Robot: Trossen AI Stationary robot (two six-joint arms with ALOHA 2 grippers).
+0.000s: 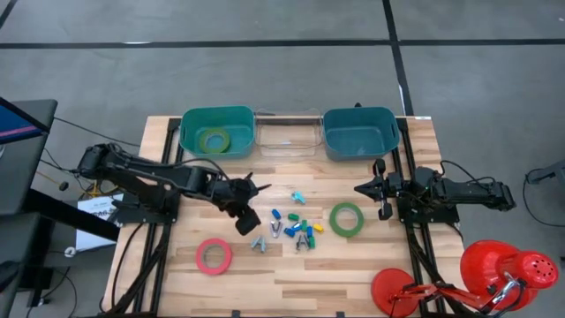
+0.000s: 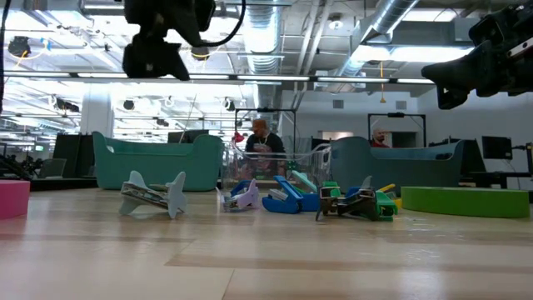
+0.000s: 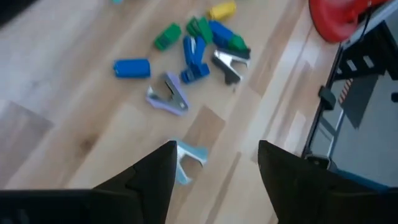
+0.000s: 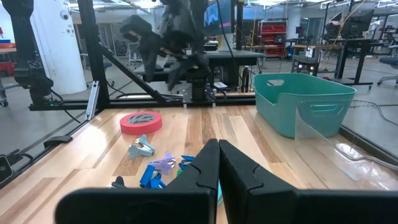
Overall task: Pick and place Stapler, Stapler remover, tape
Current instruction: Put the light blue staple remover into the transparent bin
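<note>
High: left gripper (image 1: 244, 218) hovers mid-desk, jaws apart, empty, beside the staple remover (image 1: 258, 243). Green tape (image 1: 213, 140) already in the left teal bin (image 1: 187, 132); red tape (image 1: 214, 256) near the front edge, second green tape (image 1: 347, 219) toward the right.

Low: bare desk in front of the pile.

Left wrist: remover (image 3: 189, 158) just off one finger.

Right wrist: right gripper (image 4: 218, 163) shut, parked at the right edge.

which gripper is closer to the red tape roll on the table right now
Left. The left gripper hangs above the table just beside the red tape roll, toward the table's middle. The right gripper is shut at the table's far side, beyond the green tape roll.
</note>
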